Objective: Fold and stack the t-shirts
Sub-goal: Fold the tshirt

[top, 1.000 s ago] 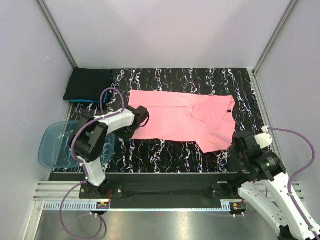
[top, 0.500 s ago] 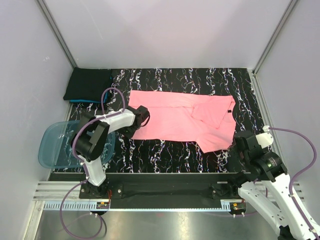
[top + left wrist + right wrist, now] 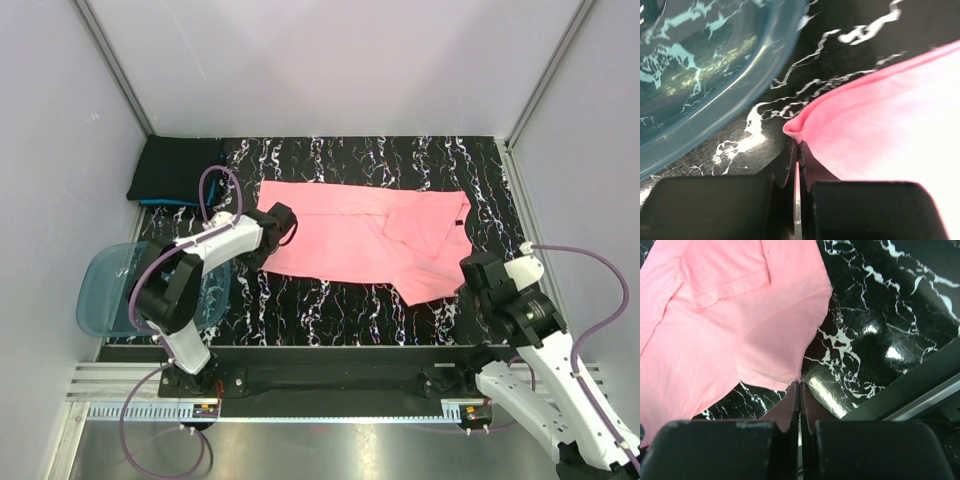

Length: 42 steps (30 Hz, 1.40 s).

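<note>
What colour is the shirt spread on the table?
The t-shirt is salmon pink, clearest in the top view.

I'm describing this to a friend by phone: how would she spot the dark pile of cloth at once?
Start from the black marble-patterned table and go to its far left corner. There lies the dark pile: black cloth with a teal-blue edge showing beneath. Unlike the pink t-shirt spread flat beside it, it is compact and squared off.

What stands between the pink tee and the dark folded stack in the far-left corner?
Only my left arm's purple cable, looping up over the tabletop between the pink tee and the dark stack. The blue tub sits nearer, off that line.
</note>
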Motion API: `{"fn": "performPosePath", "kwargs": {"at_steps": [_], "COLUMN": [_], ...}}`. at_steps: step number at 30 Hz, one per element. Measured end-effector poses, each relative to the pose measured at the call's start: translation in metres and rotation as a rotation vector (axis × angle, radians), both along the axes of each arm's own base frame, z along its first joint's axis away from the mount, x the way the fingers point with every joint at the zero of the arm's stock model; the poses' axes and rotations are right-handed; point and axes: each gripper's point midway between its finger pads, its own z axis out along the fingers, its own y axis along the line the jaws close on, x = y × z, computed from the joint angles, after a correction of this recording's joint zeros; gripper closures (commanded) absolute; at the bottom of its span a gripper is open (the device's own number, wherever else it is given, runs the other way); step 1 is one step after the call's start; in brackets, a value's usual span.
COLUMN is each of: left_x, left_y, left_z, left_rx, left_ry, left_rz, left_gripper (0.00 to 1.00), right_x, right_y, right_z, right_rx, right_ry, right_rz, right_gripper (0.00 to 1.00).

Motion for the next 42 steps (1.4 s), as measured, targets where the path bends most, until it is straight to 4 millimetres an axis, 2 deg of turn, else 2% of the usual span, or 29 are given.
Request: {"fn": "performPosePath", "kwargs": {"at_steps": [5, 8, 12, 19, 22, 29, 37, 42], "left_x": [0.016, 0.021, 0.027, 0.041, 0.049, 0.079, 0.104, 0.116], "left_y": [-0.004, -0.005, -0.002, 0.015, 0.018, 0.013, 0.008, 0.005], "left_z": [0.024, 0.033, 0.04, 0.043, 0.043, 0.05, 0.037, 0.034], "left_rx": [0.011, 0.021, 0.03, 0.039, 0.035, 0.026, 0.036, 0.032], "left_ry": [-0.035, -0.046, -0.041, -0.035, -0.042, -0.059, -0.013, -0.005], "left_rz": [-0.045, -0.075, -0.099, -0.116, -0.139, -0.207, -0.259, -0.287], "left_gripper": [1.0, 1.0, 1.0, 1.0, 1.0, 1.0, 1.0, 1.0], "right_x": [0.014, 0.026, 0.041, 0.068, 0.081, 0.112, 0.15, 0.173], "right_y": [-0.008, -0.011, -0.009, 0.0, -0.003, -0.03, -0.035, -0.037], "right_z": [0.017, 0.03, 0.037, 0.023, 0.013, 0.003, -0.017, -0.019], "right_rx": [-0.094, -0.144, -0.193, -0.283, -0.3, -0.27, -0.226, -0.208], "right_ry": [-0.011, -0.039, -0.054, 0.016, 0.06, 0.119, 0.194, 0.205], "right_rz": [-0.004, 0.002, 0.027, 0.086, 0.09, 0.057, 0.119, 0.152], "right_gripper": [1.0, 1.0, 1.0, 1.0, 1.0, 1.0, 1.0, 1.0]}}
